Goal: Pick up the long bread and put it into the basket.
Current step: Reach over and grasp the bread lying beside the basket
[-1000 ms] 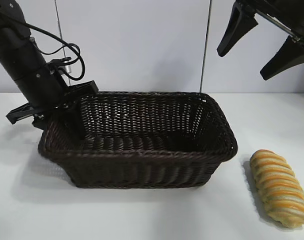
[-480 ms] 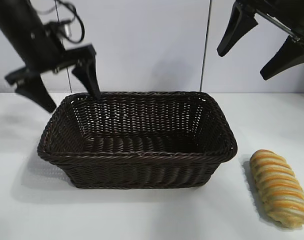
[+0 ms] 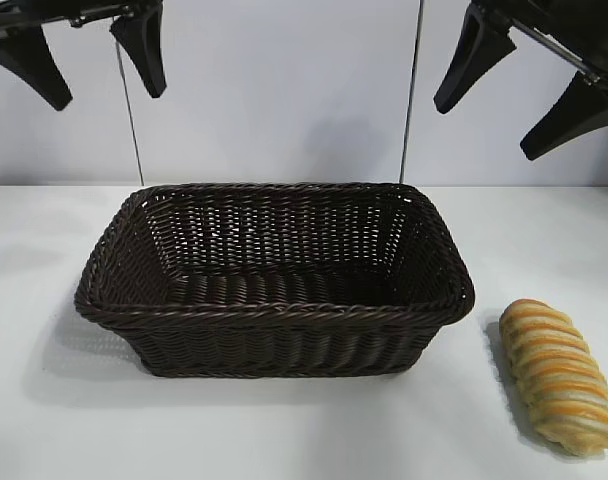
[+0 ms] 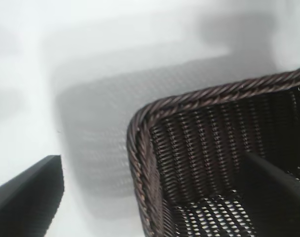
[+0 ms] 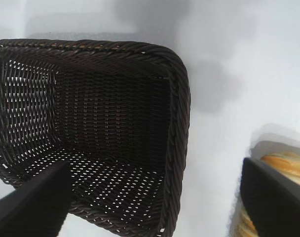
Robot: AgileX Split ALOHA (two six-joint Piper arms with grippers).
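The long bread (image 3: 559, 377), golden-yellow with orange-brown stripes, lies on the white table at the front right, just right of the basket; part of it shows in the right wrist view (image 5: 288, 165). The dark brown wicker basket (image 3: 439, 250) stands empty in the middle, and also shows in the left wrist view (image 4: 140, 148) and the right wrist view (image 5: 182, 113). My left gripper (image 3: 102, 82) is open and empty, high above the basket's far left corner. My right gripper (image 3: 484, 130) is open and empty, high above the basket's right end.
The white table (image 3: 284, 430) runs to a pale back wall with two thin vertical seams (image 3: 412, 100). Open tabletop lies in front of the basket and to its left.
My left gripper has risen from the basket's left rim to high above it, open all the while. The right gripper, the basket and the bread have not moved.
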